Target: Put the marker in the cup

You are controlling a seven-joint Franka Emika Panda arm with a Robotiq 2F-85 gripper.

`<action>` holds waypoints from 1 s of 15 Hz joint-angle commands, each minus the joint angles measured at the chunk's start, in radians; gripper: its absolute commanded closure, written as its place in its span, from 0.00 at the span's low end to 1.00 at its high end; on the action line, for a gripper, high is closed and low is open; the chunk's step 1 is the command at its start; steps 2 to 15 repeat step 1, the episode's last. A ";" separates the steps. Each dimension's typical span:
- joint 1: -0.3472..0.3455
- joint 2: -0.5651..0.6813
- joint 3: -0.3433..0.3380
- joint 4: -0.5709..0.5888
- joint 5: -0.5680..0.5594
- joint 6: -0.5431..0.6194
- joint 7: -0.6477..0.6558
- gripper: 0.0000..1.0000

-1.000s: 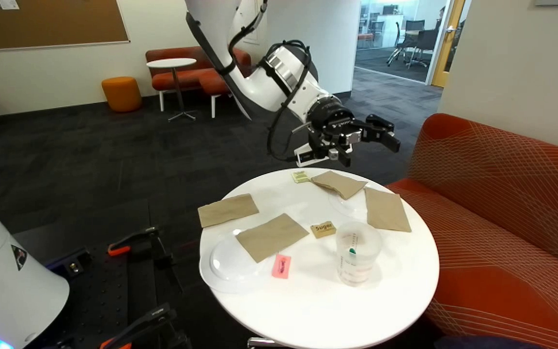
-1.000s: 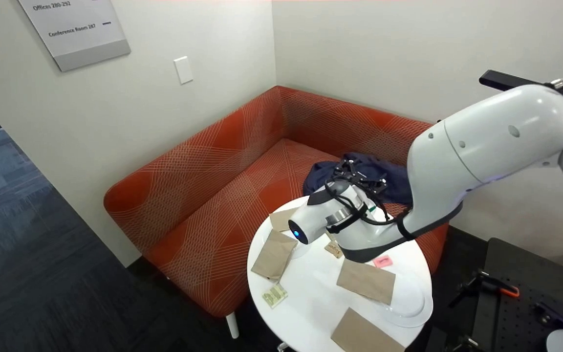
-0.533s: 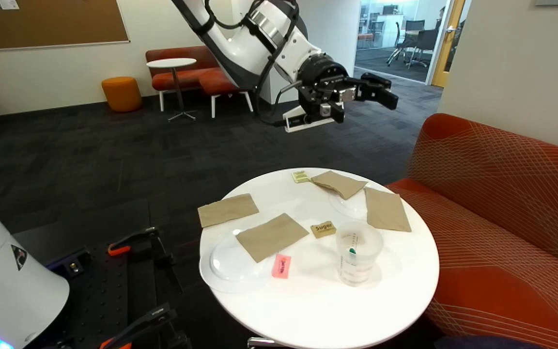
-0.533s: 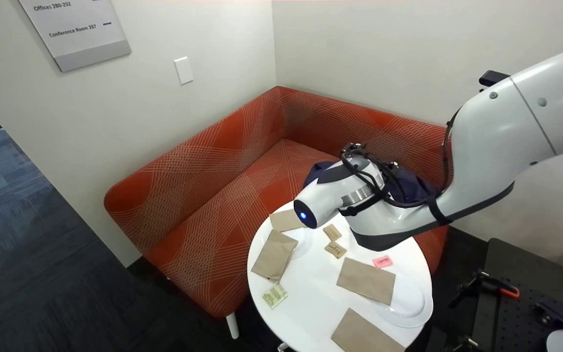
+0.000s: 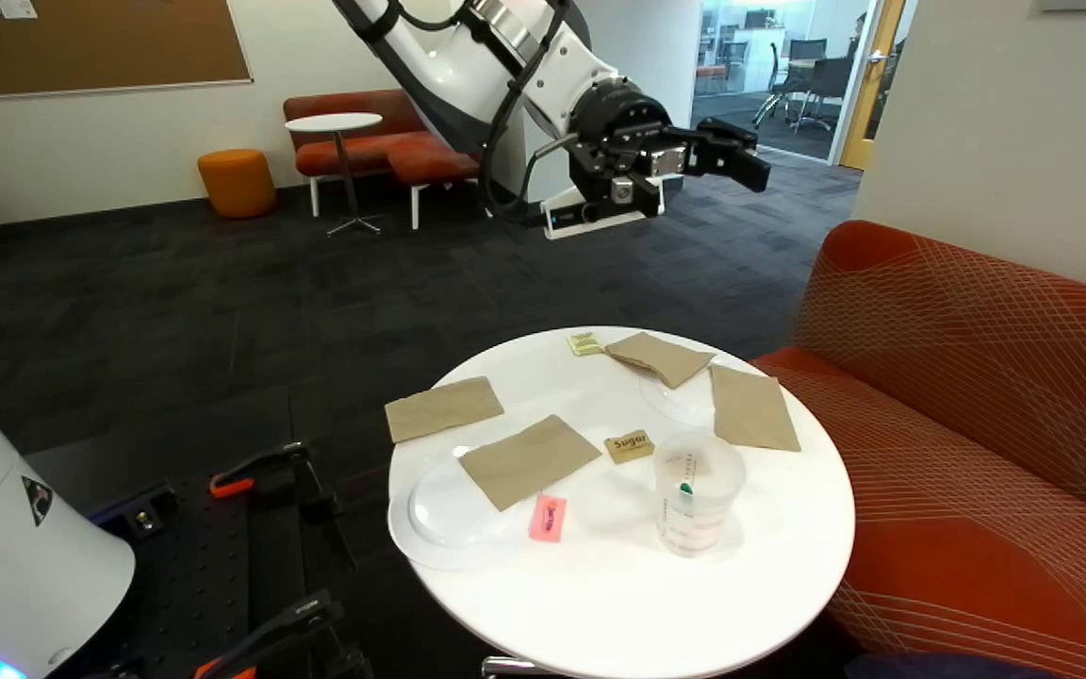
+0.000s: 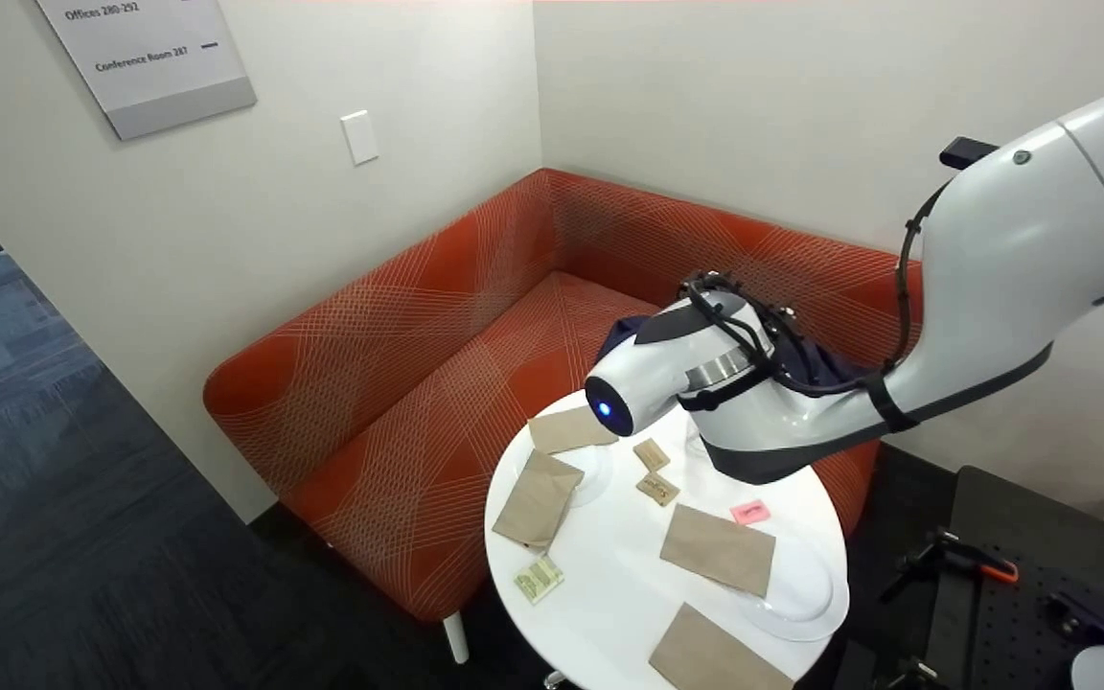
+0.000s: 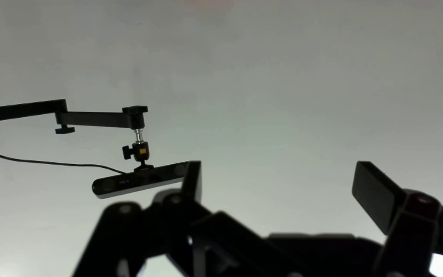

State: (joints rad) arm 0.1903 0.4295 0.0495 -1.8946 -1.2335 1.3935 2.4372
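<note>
Right, an exterior view gives me the cup point(image 5: 705, 507) in full: clear, upright on the white table point(image 5: 600, 604), with the marker point(image 5: 685, 488) inside it, a green-teal end showing through the plastic. From there I also see the pink packet point(image 5: 548, 519) left of the cup and the packet lettered Sugar point(image 5: 629, 446) just behind its left side. In an exterior view the arm point(image 6: 782, 426) covers most of the cup, so the marker is hidden from me; yet there I pick up a second tan packet point(image 6: 651, 454) close to the cup and a lettered wall sign point(image 6: 159, 62), well apart from it. My wrist view, in place of the cup, shows a black camera bar point(image 7: 140, 179) on a jointed bracket point(image 7: 98, 119) against a pale surface point(image 7: 283, 96). As for the end effector point(image 7: 277, 179), it is spread wide: the fingers point(image 7: 375, 196) stand far apart with only the pale surface between them, so it holds nothing, and I see it touch nothing. In an exterior view it hangs higher than the cup and beyond it, well apart; where the arm blocks the cup, it also blocks the fingers, and I can't judge their spread from there.
</note>
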 commanded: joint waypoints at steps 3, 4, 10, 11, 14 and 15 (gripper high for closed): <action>-0.015 0.001 0.018 0.001 -0.004 -0.006 0.001 0.00; -0.015 0.001 0.018 0.001 -0.004 -0.006 0.001 0.00; -0.015 0.001 0.018 0.001 -0.004 -0.006 0.001 0.00; -0.015 0.001 0.018 0.001 -0.004 -0.006 0.001 0.00; -0.015 0.001 0.018 0.001 -0.004 -0.006 0.001 0.00; -0.015 0.001 0.018 0.001 -0.004 -0.006 0.001 0.00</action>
